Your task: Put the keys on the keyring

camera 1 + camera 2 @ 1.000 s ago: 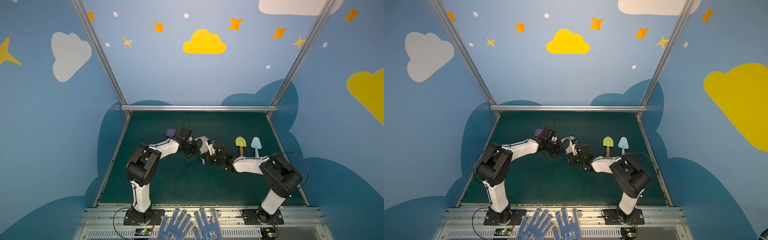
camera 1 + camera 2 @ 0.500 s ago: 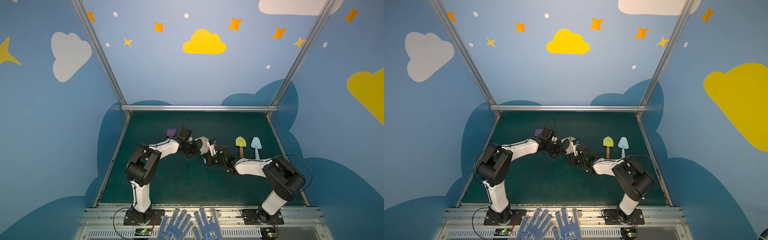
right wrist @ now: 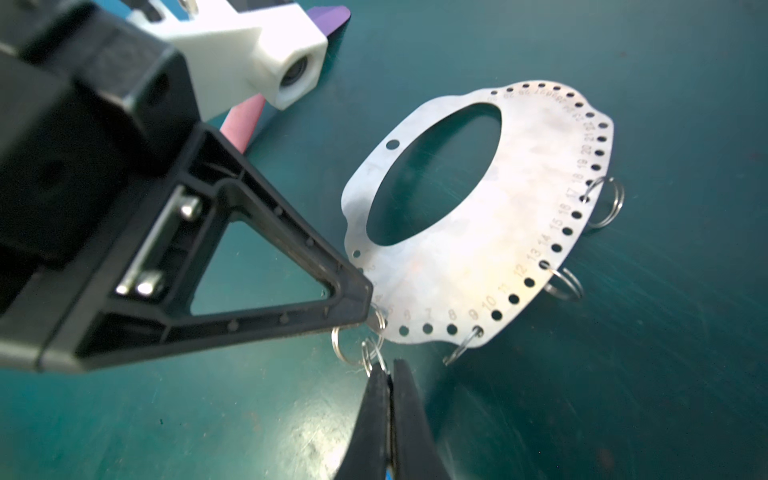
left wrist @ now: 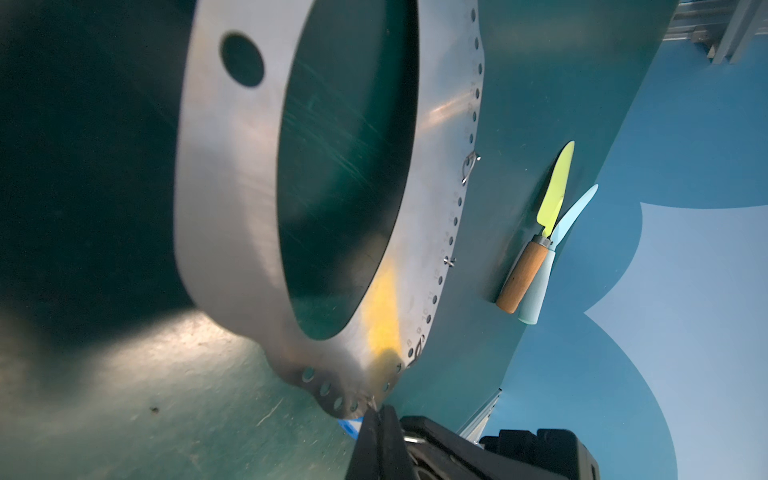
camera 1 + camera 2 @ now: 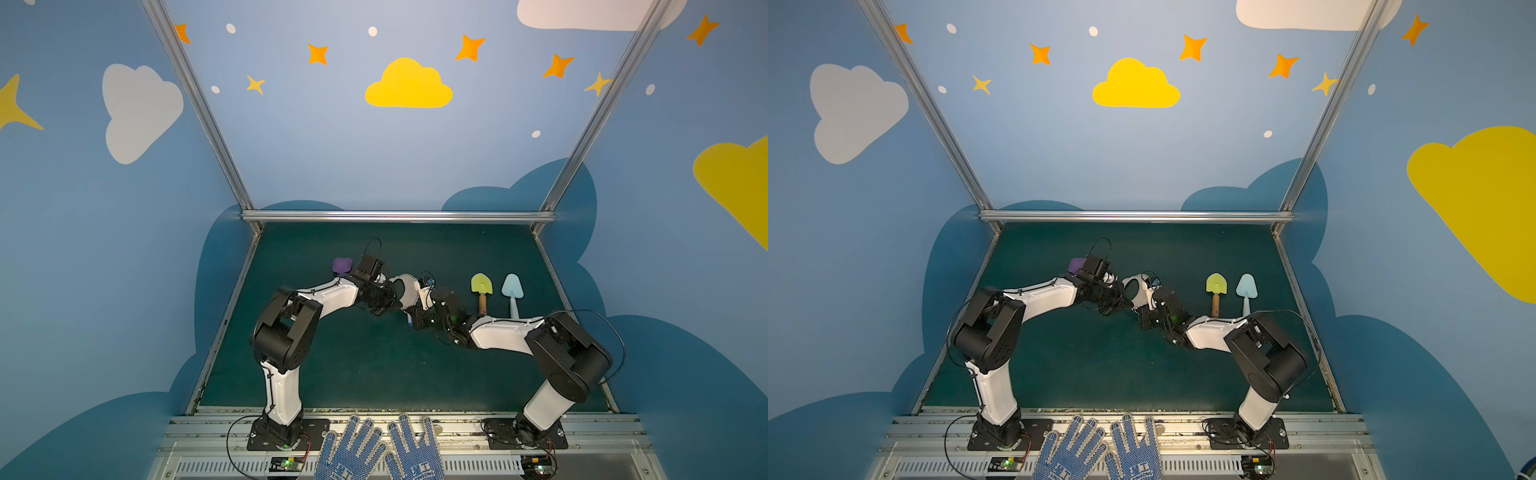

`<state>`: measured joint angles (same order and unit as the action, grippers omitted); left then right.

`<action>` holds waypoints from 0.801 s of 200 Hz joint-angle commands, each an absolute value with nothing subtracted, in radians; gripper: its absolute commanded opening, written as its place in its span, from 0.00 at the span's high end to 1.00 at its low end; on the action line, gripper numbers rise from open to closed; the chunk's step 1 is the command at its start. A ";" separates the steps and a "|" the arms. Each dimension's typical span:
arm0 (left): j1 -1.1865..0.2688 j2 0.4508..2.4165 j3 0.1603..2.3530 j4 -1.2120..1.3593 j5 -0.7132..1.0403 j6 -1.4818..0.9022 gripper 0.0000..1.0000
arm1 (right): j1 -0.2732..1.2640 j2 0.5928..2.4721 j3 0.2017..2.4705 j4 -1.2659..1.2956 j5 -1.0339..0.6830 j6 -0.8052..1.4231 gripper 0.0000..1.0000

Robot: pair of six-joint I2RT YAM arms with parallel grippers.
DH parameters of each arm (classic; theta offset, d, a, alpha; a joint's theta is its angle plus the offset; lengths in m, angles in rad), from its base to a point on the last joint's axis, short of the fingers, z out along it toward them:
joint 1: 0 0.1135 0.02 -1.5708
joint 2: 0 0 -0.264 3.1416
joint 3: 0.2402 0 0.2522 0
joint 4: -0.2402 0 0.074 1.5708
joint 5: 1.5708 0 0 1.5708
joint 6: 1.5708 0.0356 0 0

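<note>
Right wrist view is showing the threading step under way. The left hand [image 3: 362, 309] is clenching the edge of the keyring [image 3: 478, 232] by its low-numbered holes and appears to be holding the plate tilted up off the table [image 3: 623, 395]. The right hand [image 3: 388, 370] is pinching shut on a small wire ring [image 3: 372, 353] just beside that same edge. The key [image 4: 347, 428] is mostly hiding. Only a sliver of its blue tag is peeking out beside the right hand's fingers in the left wrist view, so it is probably hanging from the pinched ring. In both top views the keyring [image 5: 411, 293] is sitting mid-table between the two hands, left of the toy shovels [image 5: 481, 287]. Whether the pinched ring is already passing through a hole, I cannot tell. The next move is likely calling for a small, twisting feed of the ring's split end through a hole, with the left hand bracing the plate.
</note>
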<state>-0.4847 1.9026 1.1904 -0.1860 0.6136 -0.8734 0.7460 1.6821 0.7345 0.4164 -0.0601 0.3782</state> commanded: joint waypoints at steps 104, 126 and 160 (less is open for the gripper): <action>-0.450 1.899 1.161 -0.091 0.711 -0.953 0.96 | 0.756 1.618 0.618 0.541 -0.134 0.370 1.00; -0.448 1.905 1.164 -0.078 0.746 -0.958 0.96 | 0.760 1.624 0.619 0.560 -0.137 0.367 1.00; -0.448 1.913 1.160 -0.095 0.770 -0.956 0.96 | 0.767 1.634 0.648 0.573 -0.127 0.354 1.00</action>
